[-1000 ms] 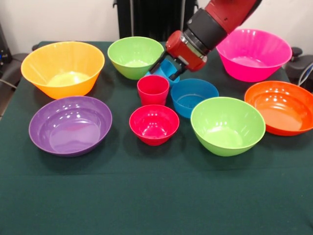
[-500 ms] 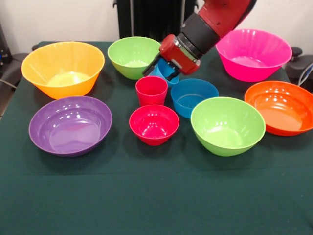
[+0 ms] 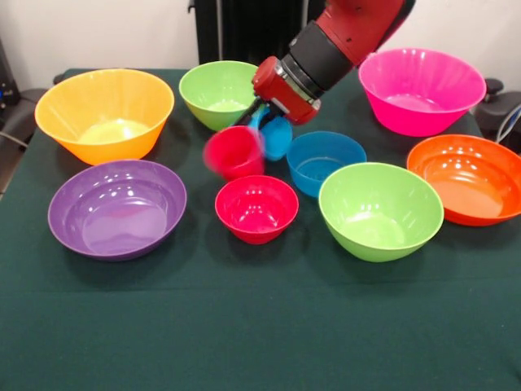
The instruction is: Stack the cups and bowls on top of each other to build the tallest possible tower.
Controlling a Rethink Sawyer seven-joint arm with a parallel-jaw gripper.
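**Red cup tipped and blurred beside the gripper**

Gripper reaching down from the upper right on the red and black arm, fingers closed around the sky-blue cup. Blue cup hanging tilted just under the red gripper body, between the far lime green bowl and the small blue bowl.

Touching or just beside it on the left: the red cup, tipped over toward the left and smeared with motion blur, mouth turned sideways. Cannot tell whether its base rests on the table.

Directly in front of the red cup: the small red bowl, upright. Small blue bowl upright to the right of both cups, close against the near lime green bowl.

Farther out, all upright and apart from each other on the dark green table: purple bowl at front left, yellow-orange bowl behind it, pink bowl at far right, orange bowl at the right edge.

No stacking visible anywhere; every bowl sitting alone.
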